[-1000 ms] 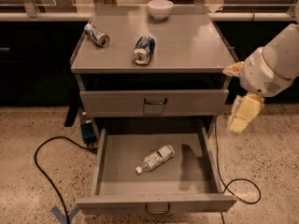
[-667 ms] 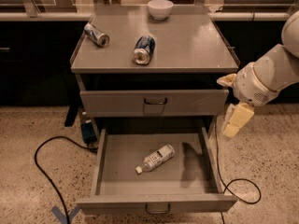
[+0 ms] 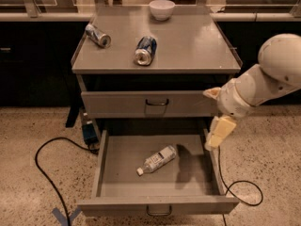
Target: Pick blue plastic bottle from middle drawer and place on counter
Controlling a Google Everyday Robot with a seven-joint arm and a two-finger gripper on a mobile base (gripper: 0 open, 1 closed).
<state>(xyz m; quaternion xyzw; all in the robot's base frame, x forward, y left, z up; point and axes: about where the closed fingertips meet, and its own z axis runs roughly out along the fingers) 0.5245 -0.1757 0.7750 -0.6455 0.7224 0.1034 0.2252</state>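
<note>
The blue plastic bottle [image 3: 157,160] lies on its side on the floor of the open middle drawer [image 3: 117,173], white cap toward the front left. My gripper [image 3: 211,119] hangs over the drawer's right wall, to the right of and above the bottle, and touches nothing. Its cream fingers [image 3: 220,132] are spread apart and hold nothing. The counter [image 3: 197,46] is the grey cabinet top above.
Two dented blue-and-silver cans [image 3: 145,50] [image 3: 98,35] lie on the counter, and a white bowl [image 3: 162,9] stands at its back edge. The upper drawer front [image 3: 155,103] is closed. Black cables [image 3: 44,168] [image 3: 244,192] run over the speckled floor on both sides.
My arm and gripper have moved left and a little down, from beside the cabinet to over the drawer's right wall. The bottle has not moved.
</note>
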